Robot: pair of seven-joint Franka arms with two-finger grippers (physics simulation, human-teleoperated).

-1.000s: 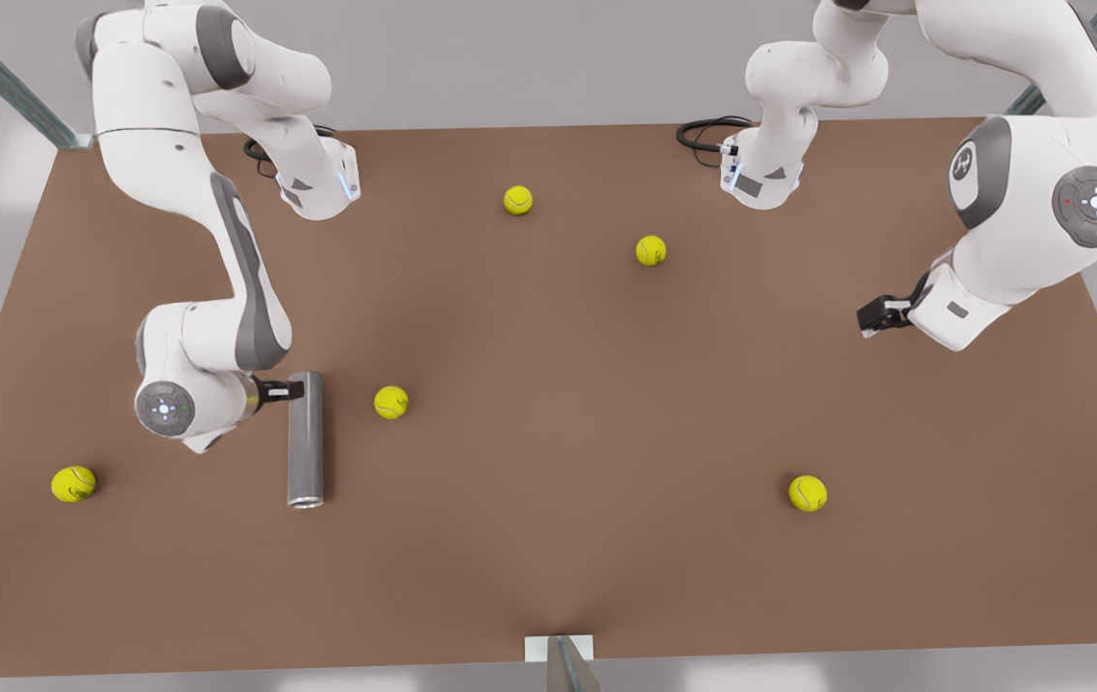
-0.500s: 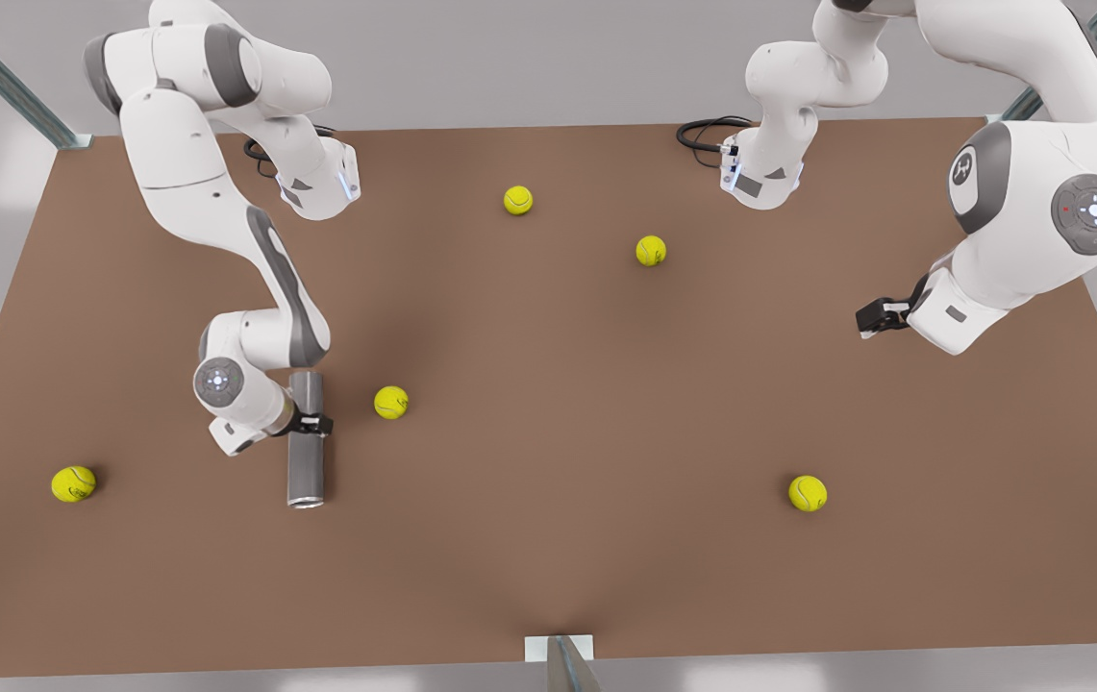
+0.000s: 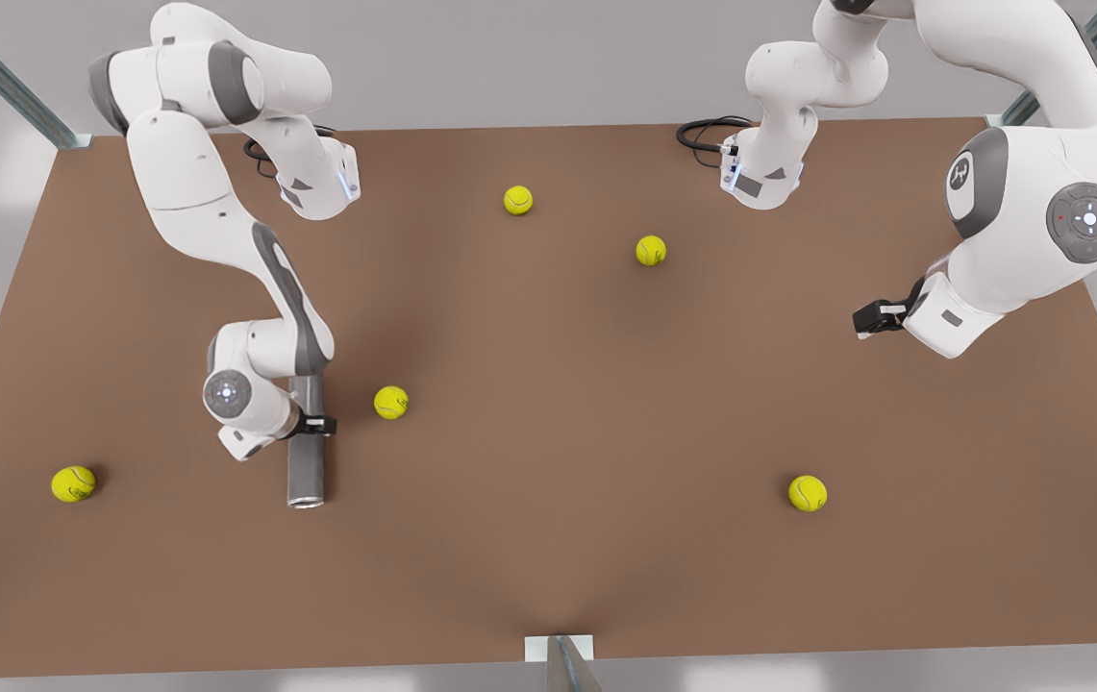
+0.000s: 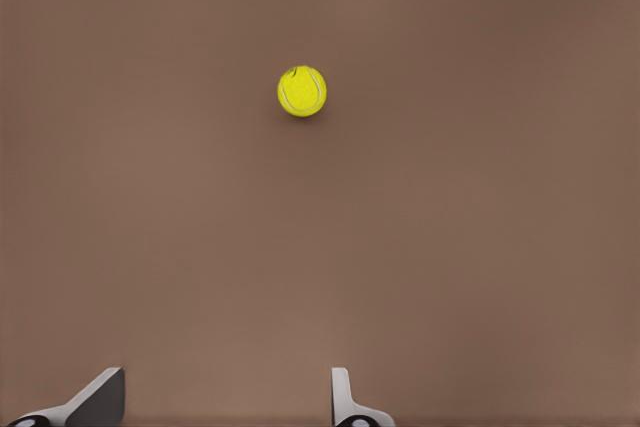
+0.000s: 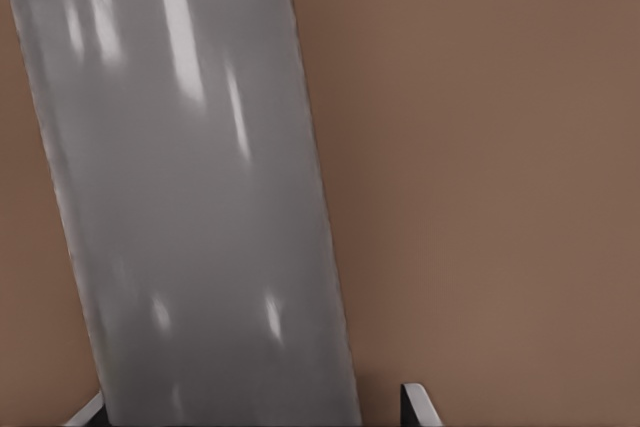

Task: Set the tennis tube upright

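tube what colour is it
Plain grey, metallic-looking with pale glints; the tube shows best in the right wrist view.

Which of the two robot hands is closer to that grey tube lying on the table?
The right gripper. It sits over the tennis tube, fingers open on either side of it. The left gripper waits far off, over bare table at the front view's right.

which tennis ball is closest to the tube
The tennis ball just to the front view's right of the tennis tube, beside the right hand; the other four lie farther off.
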